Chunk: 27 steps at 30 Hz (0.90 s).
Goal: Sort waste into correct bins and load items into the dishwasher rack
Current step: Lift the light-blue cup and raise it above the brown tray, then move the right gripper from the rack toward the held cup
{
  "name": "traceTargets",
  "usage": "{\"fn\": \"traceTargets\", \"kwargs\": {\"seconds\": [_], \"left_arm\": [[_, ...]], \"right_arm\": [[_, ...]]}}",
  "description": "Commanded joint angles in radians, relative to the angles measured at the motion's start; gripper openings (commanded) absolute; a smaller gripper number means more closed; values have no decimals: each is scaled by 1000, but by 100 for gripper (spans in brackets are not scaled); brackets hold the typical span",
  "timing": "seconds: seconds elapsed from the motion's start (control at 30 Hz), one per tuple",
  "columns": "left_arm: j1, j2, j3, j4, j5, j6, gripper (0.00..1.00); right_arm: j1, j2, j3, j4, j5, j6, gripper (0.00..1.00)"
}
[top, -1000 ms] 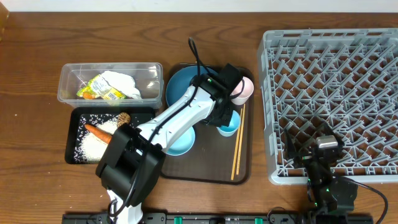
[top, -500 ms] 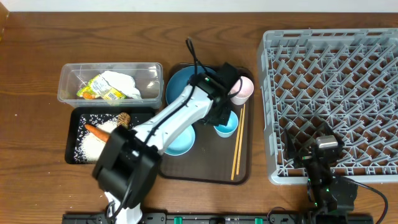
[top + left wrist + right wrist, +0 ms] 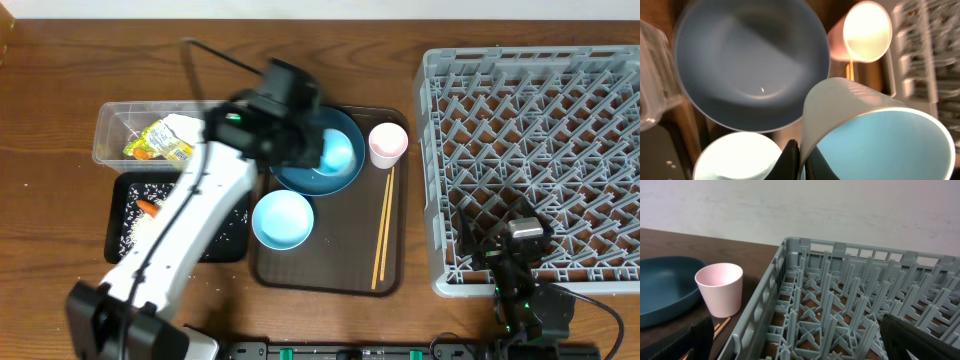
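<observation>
My left gripper (image 3: 314, 148) is shut on the rim of the small light-blue cup (image 3: 337, 152), one finger inside and one outside, and holds it tilted above the dark-blue plate (image 3: 345, 180). In the left wrist view the cup (image 3: 880, 135) fills the lower right, with the plate (image 3: 750, 65) behind it. The pink cup (image 3: 388, 143), light-blue bowl (image 3: 282, 220) and chopsticks (image 3: 383, 232) rest on the brown tray (image 3: 330, 270). Over the front edge of the grey rack (image 3: 540, 140), my right gripper (image 3: 520, 250) stands open and holds nothing.
A clear tub (image 3: 120, 130) at the left holds a white napkin (image 3: 200, 130) and a yellow-green wrapper (image 3: 160, 142). The black tray (image 3: 120, 240) below it holds rice and a carrot (image 3: 148, 208). My left arm crosses over both bins.
My left arm lifted the light-blue cup off the brown tray and swung up and left; the cup now hangs over the plate. The right arm has not moved.
</observation>
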Motion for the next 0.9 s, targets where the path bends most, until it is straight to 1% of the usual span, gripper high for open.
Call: {"fn": "traceTargets", "kwargs": {"seconds": [0.0,0.2,0.27,0.37,0.47,0.57,0.8,0.87], "left_arm": [[112,-22,-2,13,257,98,6],[306,-16,-3,53,721,277,6],[363,-16,-3,64,850,328,6],[421,-16,-3,64,969,396,6],[460,-16,-3,64,1032,464,6],[469,-16,-3,64,1040,516,6],[468,-16,-3,66,1039,524,6],[468,-16,-3,66,1039,523,6]], "right_arm": [[5,0,-1,-4,-4,-12,99],[5,0,-1,-4,-4,-13,99],[5,0,-1,-4,-4,-13,99],[5,0,-1,-4,-4,-12,99],[5,0,-1,-4,-4,-13,99],[5,0,-1,-4,-4,-13,99],[5,0,-1,-4,-4,-12,99],[5,0,-1,-4,-11,11,99]]}}
